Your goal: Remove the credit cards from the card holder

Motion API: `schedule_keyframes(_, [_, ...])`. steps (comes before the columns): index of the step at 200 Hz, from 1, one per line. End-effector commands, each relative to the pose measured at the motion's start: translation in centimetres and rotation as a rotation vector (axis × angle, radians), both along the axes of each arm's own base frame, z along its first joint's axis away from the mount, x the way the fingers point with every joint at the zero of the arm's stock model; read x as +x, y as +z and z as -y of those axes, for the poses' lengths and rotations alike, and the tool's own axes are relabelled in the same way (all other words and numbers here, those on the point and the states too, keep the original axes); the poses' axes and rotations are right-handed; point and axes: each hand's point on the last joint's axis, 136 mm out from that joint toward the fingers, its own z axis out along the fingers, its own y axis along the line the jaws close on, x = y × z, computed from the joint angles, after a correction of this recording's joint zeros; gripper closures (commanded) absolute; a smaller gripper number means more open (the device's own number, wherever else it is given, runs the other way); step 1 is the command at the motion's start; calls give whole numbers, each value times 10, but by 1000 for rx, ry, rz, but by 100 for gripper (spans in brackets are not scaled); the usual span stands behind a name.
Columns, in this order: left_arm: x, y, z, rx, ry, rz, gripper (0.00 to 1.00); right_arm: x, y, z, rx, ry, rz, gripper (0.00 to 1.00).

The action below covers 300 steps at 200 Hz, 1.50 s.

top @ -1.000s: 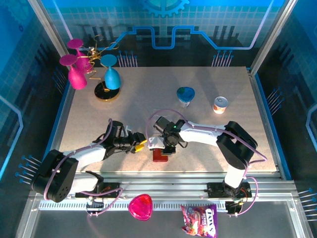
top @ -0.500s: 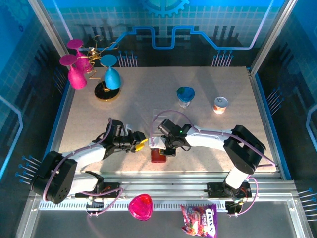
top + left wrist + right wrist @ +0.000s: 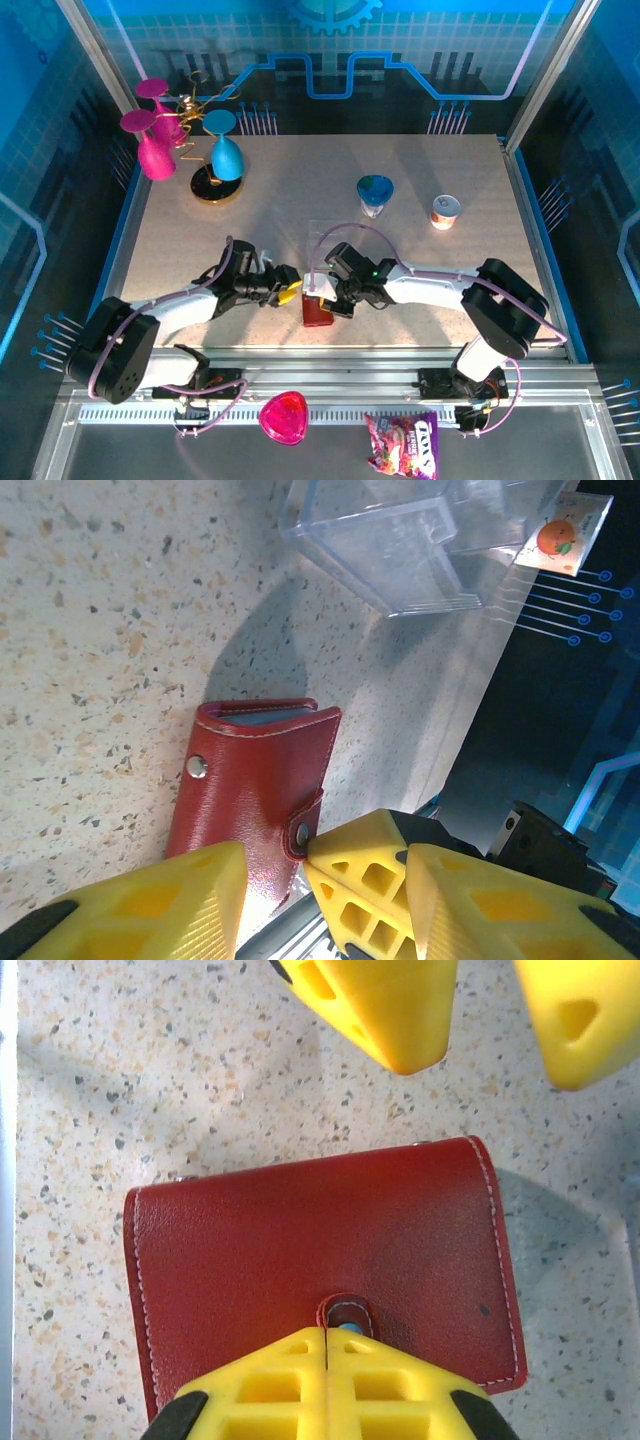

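The holder [image 3: 318, 311] lies closed on the surface [image 3: 420, 180] at the lower centre of the top view, snap fastened. It looks light, soft and glossy, so it would likely slide if tugged. The tab is the natural place to pinch, with the body pinned down by the other tool.

The right tool [image 3: 327, 1334] has its fingers pressed together at the tab. Whether the tab is pinched between them I cannot tell. The left tool [image 3: 487, 1055] hangs half wide and empty at the opposite edge.

Count: one holder and one clear stand [image 3: 400, 550]. The cards cannot be counted, as only a bluish edge shows in the holder's mouth. They are probably thin, stiff and slippery.
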Motion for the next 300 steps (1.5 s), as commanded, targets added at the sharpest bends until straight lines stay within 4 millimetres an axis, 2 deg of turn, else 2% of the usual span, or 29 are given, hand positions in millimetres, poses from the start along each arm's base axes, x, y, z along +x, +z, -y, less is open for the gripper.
schedule_keyframes(1, [4,7,12,-39,-13,-11,55,3,10,-8,72,-44,6,100])
schedule_keyframes(37, [2,-5,19,-53,-10,-49,61,4,10,-13,105,-67,8,100])
schedule_keyframes(86, [4,-10,33,-131,-5,-61,80,6,11,-16,149,-97,30,100])
schedule_keyframes(131, [-7,-34,32,-105,-4,-139,91,8,15,-14,178,-123,52,100])
schedule_keyframes(228, [-24,-66,18,5,-18,-217,96,12,26,-4,258,-228,76,100])
schedule_keyframes(271, [-26,-72,14,10,-13,-231,97,13,29,3,290,-309,54,100])
schedule_keyframes(300, [-22,-66,17,-7,-17,-216,97,5,21,5,212,-309,-42,100])
